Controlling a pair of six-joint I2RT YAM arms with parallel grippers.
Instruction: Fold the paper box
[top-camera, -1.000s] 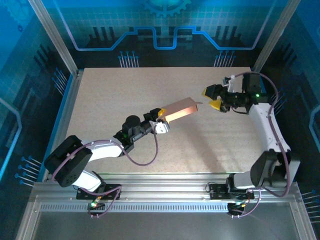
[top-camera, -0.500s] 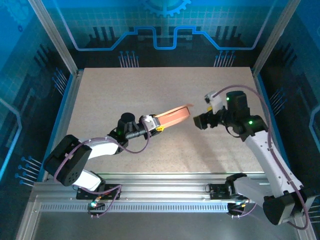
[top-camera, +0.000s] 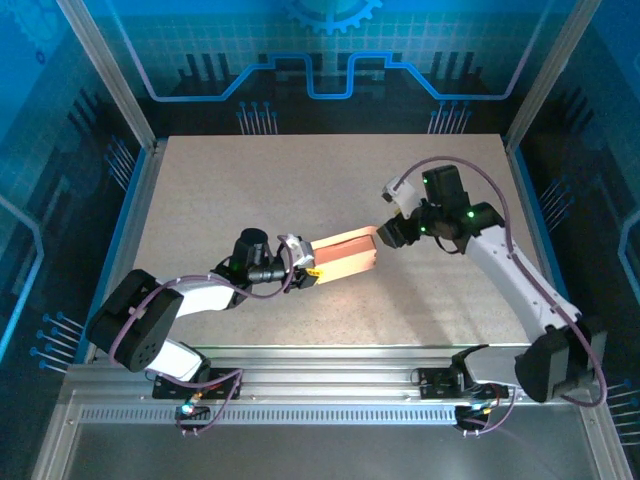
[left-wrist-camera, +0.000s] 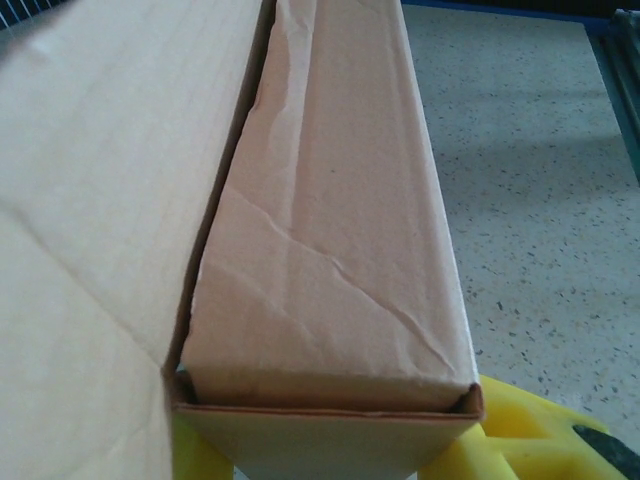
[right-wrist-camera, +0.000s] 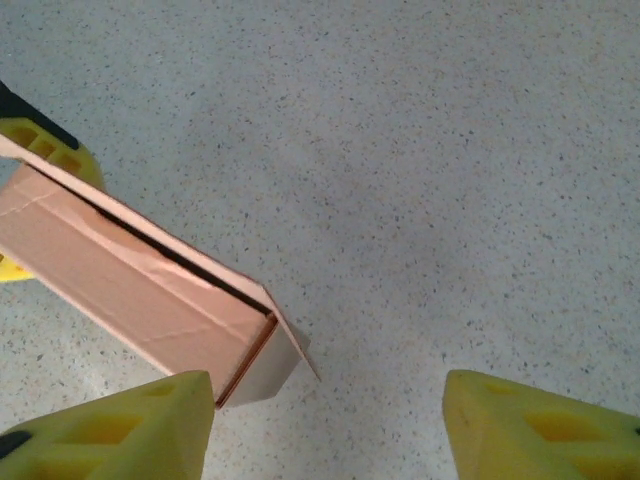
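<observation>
The paper box (top-camera: 345, 255) is a long salmon-orange sleeve, part folded, held above the middle of the table. My left gripper (top-camera: 305, 267) is shut on its near end. In the left wrist view the box (left-wrist-camera: 330, 230) runs away from the camera with a creased top panel and a loose flap (left-wrist-camera: 90, 200) at the left; yellow fingers (left-wrist-camera: 520, 440) flank its end. My right gripper (top-camera: 385, 235) is open at the box's far end. In the right wrist view the box's open end (right-wrist-camera: 150, 290) lies just above the left finger (right-wrist-camera: 110, 430), with the gap (right-wrist-camera: 325, 430) over bare table.
The speckled tabletop (top-camera: 250, 180) is bounded by a blue-lit frame and rails. A side flap (right-wrist-camera: 290, 340) sticks out from the box's far end. The left arm's yellow finger (right-wrist-camera: 50, 150) shows at the box's other end.
My right arm has swung in from the back right to the box's far end, its jaws narrowing. The left gripper has turned the box and brought it lower.
</observation>
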